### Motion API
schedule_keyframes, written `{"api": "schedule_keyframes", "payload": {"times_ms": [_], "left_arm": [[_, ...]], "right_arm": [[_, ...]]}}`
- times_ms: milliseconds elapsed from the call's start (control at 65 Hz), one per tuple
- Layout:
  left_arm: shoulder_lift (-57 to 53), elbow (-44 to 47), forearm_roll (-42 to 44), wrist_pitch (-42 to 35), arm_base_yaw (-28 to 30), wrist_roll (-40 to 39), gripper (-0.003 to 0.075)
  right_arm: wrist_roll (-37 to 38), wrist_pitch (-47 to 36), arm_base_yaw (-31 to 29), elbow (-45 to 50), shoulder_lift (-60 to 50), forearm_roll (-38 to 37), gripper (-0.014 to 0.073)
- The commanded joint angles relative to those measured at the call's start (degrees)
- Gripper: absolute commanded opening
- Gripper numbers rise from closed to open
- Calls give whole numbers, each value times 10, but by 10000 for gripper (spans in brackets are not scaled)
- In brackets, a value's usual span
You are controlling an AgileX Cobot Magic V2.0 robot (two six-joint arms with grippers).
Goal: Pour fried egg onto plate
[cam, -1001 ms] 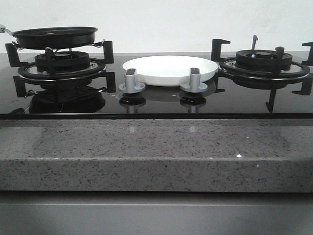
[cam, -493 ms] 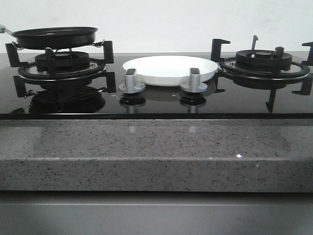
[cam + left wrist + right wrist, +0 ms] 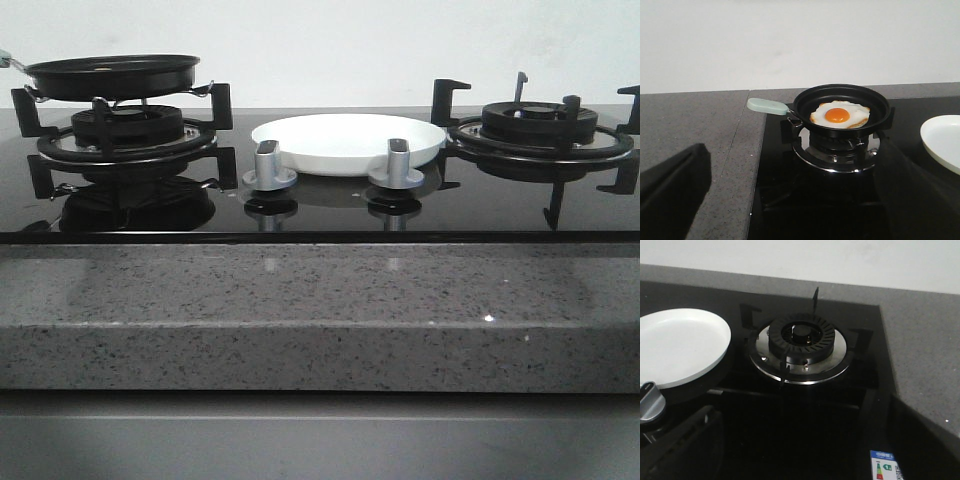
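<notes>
Egg in the pan, plate bare at centre.
We see the fried egg (image 3: 840, 115) lying in the black frying pan (image 3: 841, 109) on the left burner, the plate (image 3: 347, 141) beside it behind two knobs; both claws are open.

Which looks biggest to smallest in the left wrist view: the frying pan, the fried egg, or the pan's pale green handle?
1. Frying pan, clearly largest.
2. Fried egg, lying inside the pan.
3. Pale green handle, smallest.
</notes>
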Motion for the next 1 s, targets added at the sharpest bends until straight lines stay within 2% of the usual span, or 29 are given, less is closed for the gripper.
{"api": "schedule_keyframes", "payload": {"times_ms": [0, 216, 446, 723, 985], "left_arm": [[5, -21, -2, -50, 1, -6, 652], [5, -21, -2, -52, 1, -6, 652], [5, -21, -2, -52, 1, -6, 652], [5, -21, -2, -52, 1, -6, 652], [5, -21, -2, -52, 1, -6, 652]], "right_arm": [[-1, -19, -1, -59, 58, 11, 664], [-2, 58, 33, -204, 233, 11, 664], [-13, 184, 83, -392, 395, 11, 664], [-54, 318, 96, -608, 545, 52, 659], [-55, 406, 96, -771, 672, 58, 497]]}}
